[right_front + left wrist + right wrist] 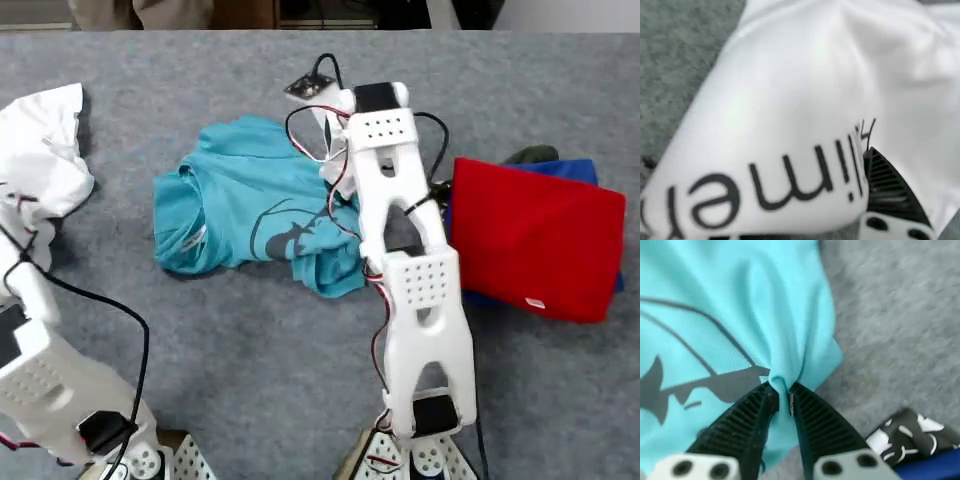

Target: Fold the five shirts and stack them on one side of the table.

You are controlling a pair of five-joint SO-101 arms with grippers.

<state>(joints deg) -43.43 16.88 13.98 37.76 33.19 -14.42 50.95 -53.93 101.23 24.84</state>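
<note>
Starting at the right gripper (782,390), the jaws are seen closed tight on a narrow pleat of the teal shirt (230,210), pinched at the hem edge where cloth gives way to the bare grey table (250,380). An edge grip of this kind is judged to be meant for drawing that side up and over, so that a fold can be laid across the body of the garment. The teal shirt is spread in the middle of the table, rumpled and partly doubled on itself, with its dark graphic (285,235) turned upward, so folding is taken to be unfinished. Just beside it, on the robot's right, a stack is found: a red shirt (535,240) folded square on a blue shirt (575,170), with a dark patterned garment (900,435) showing at the stack's edge. Three of the five shirts are therefore judged done, and this side is presumed to be the chosen stacking place. Well apart, at the opposite edge of the table, the white shirt (40,150) is heaped unfolded, draped over the left gripper (880,172). That gripper is open, though how far cannot be told, and the cloth is not gripped but merely lying on it.
</note>
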